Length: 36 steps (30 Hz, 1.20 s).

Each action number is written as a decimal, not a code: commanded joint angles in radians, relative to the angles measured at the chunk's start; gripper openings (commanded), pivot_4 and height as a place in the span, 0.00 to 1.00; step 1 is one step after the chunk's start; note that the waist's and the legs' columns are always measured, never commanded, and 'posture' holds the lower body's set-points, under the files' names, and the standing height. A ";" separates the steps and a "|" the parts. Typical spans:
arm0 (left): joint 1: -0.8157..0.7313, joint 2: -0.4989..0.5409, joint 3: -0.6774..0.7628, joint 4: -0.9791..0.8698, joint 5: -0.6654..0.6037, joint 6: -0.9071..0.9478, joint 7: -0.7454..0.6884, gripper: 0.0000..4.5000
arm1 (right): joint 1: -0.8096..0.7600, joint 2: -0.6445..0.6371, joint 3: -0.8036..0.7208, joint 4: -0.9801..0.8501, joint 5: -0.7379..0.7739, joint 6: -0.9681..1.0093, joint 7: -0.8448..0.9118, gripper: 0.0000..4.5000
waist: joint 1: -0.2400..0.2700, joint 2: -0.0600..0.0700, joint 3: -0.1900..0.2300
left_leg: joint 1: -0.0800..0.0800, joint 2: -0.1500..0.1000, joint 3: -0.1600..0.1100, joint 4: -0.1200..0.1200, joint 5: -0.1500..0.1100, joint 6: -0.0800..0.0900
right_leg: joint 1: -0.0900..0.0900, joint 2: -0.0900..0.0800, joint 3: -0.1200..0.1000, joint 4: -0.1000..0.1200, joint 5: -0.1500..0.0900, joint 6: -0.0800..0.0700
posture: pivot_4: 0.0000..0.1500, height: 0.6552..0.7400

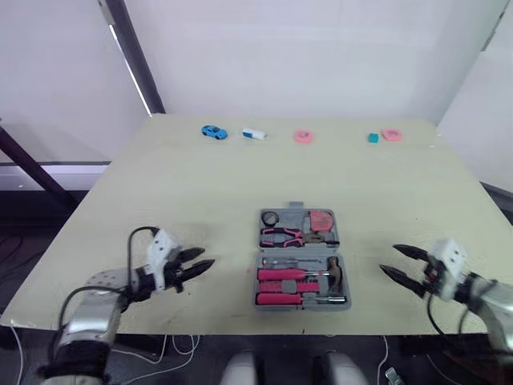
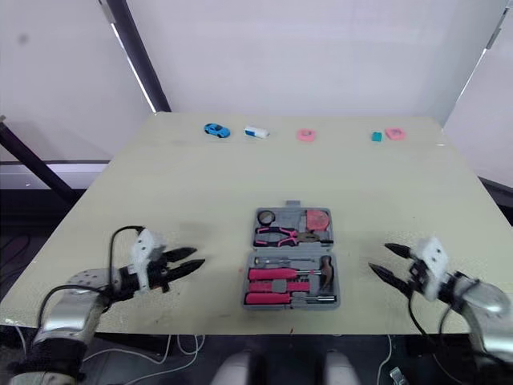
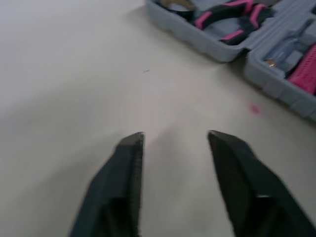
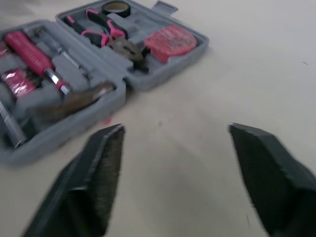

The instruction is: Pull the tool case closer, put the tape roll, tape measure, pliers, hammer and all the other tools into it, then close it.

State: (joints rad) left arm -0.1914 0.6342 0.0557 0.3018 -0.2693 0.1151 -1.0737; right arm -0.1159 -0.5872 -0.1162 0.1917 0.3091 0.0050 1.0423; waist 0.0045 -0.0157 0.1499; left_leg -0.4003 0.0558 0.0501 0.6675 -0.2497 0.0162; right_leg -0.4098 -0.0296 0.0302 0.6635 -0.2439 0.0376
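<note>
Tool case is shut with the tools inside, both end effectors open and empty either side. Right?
No: the tool case lies open, not shut; the left eye view shows it. The tools are inside, and the left end effector and right end effector are open and empty either side.

Nothing here can be read. No words, numbers or brand marks can be made out on the case (image 4: 170,64), on the tape measure (image 4: 170,42) lying in it, or anywhere on the table (image 1: 184,184).
</note>
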 commanded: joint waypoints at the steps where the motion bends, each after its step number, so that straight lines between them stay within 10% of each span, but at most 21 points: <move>1: -0.080 -0.014 -0.050 0.058 0.029 -0.042 -0.041 0.13 | -0.089 0.012 0.072 0.042 -0.046 0.024 0.004 0.44 | 0.000 -0.001 0.000 | 0.000 0.000 -0.001 0.001 0.000 0.000 | 0.000 0.000 0.000 0.000 0.000 0.000 | 1.00 1.00; 5: -0.158 -0.036 -0.114 0.146 0.072 -0.074 -0.081 0.00 | -0.194 0.038 0.150 0.120 -0.092 0.037 0.002 0.01 | 0.000 -0.001 0.000 | -0.001 0.000 -0.001 0.000 0.000 0.000 | 0.000 0.001 0.000 0.000 0.001 0.001 | 1.00 1.00; 36: -0.355 -0.167 -0.198 0.449 0.181 -0.165 -0.155 0.00 | -0.358 0.100 0.292 0.296 -0.226 0.013 0.027 0.01 | -0.018 -0.001 0.000 | -0.003 0.000 -0.002 0.000 0.000 0.000 | -0.001 0.001 -0.001 0.000 0.001 0.001 | 1.00 1.00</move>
State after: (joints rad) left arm -0.5398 0.4724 -0.1314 0.7487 -0.0983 -0.0396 -1.2191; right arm -0.4534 -0.4911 0.1824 0.5024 0.0782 0.0348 1.0640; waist -0.0139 -0.0165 0.1497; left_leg -0.4028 0.0556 0.0477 0.6677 -0.2498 0.0163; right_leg -0.4105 -0.0285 0.0292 0.6635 -0.2431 0.0390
